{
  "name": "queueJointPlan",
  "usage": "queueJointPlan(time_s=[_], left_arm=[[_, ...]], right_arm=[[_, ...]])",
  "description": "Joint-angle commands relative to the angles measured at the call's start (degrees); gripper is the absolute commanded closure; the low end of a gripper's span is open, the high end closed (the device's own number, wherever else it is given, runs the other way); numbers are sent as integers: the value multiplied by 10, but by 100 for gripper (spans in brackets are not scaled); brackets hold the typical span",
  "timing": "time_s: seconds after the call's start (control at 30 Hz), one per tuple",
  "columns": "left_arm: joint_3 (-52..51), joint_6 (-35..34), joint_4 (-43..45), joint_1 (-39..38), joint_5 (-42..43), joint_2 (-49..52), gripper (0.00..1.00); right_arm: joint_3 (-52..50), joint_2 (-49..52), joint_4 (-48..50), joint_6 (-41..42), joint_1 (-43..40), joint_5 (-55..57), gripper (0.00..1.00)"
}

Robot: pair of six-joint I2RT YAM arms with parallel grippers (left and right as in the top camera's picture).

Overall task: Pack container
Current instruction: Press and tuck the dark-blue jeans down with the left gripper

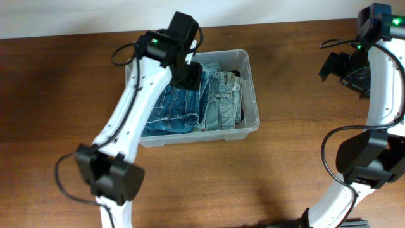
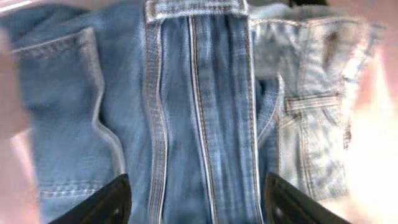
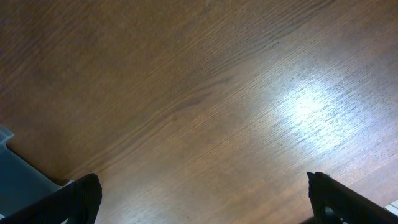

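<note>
The container (image 1: 254,95), a clear plastic bin, stands on the brown table left of centre. It holds folded denim: darker blue jeans (image 1: 169,114) on the left and paler jeans (image 1: 223,101) on the right. My left gripper (image 1: 191,77) is above the bin's far side. In the left wrist view it (image 2: 198,186) stands open, its black fingers (image 2: 109,202) apart over the dark jeans (image 2: 205,93), with the pale jeans (image 2: 311,106) to the right. My right gripper (image 1: 345,66) hangs open over bare table at the far right, and the right wrist view shows nothing between its jaws (image 3: 202,186).
The wooden table (image 1: 291,171) runs all round the bin. The left arm (image 1: 126,120) crosses the bin's left end. The right arm (image 1: 380,95) and its cables stand along the right edge. A grey-blue corner (image 3: 15,171) shows low left in the right wrist view.
</note>
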Motion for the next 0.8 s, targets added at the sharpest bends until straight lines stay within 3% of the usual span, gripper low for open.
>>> queueJointPlan(time_s=[0.0,0.1,0.13,0.77], left_arm=[[6,12,-27,1,-4,-62,29],[6,12,-47,1,-4,-79,23],[6,12,-57,1,-4,-83,1],[6,35,-130,0,-4,-86,1]], right_arm=[[-1,1,-1,7,-2,1,2],[-1,1,-1,7,-2,1,2],[-1,1,-1,7,-2,1,2],[-1,1,-1,7,-2,1,1]])
